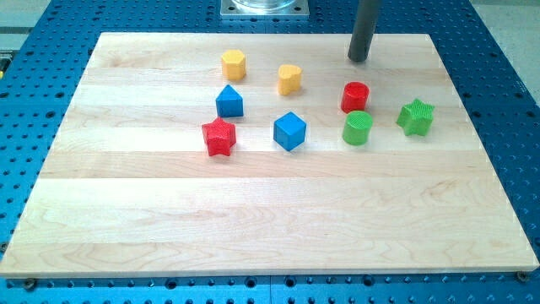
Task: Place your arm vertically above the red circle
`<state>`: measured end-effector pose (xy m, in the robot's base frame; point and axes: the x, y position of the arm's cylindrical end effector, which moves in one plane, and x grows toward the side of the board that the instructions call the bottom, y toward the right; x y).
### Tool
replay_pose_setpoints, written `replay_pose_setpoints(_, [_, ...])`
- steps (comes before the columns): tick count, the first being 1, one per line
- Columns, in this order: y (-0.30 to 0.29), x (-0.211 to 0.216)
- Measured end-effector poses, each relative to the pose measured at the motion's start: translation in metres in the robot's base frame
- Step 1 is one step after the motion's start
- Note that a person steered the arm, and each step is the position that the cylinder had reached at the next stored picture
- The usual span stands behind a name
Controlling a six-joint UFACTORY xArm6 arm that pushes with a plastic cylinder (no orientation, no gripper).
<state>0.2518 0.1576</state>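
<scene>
The red circle (355, 96) stands on the wooden board (270, 211) at the upper right of the block group. My tip (359, 59) is on the board near the view's top edge, directly above the red circle in the view and a short gap away, touching no block. A green circle (358, 127) sits just below the red circle, nearly touching it.
A green star (416, 116) lies right of the circles. A yellow heart (289, 79) and yellow hexagon (234, 64) lie to the left. A blue triangle block (229, 101) and a red star (219, 137) lie further left, and a blue cube lies below the heart. A metal base (264, 8) is at the top.
</scene>
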Motion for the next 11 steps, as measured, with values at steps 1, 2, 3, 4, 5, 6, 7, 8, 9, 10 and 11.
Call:
replay_pose_setpoints(1, [0.000, 0.000])
replay_pose_setpoints(2, [0.000, 0.000])
replay_pose_setpoints(3, [-0.002, -0.001])
replay_pose_setpoints(4, [-0.011, 0.000])
replay_pose_setpoints(5, [-0.011, 0.002])
replay_pose_setpoints(6, [-0.011, 0.012])
replay_pose_setpoints(7, [-0.010, 0.012])
replay_pose_setpoints(8, [-0.010, 0.013])
replay_pose_setpoints(9, [-0.011, 0.008])
replay_pose_setpoints(10, [0.011, 0.029])
replay_pose_setpoints(11, [0.090, 0.067])
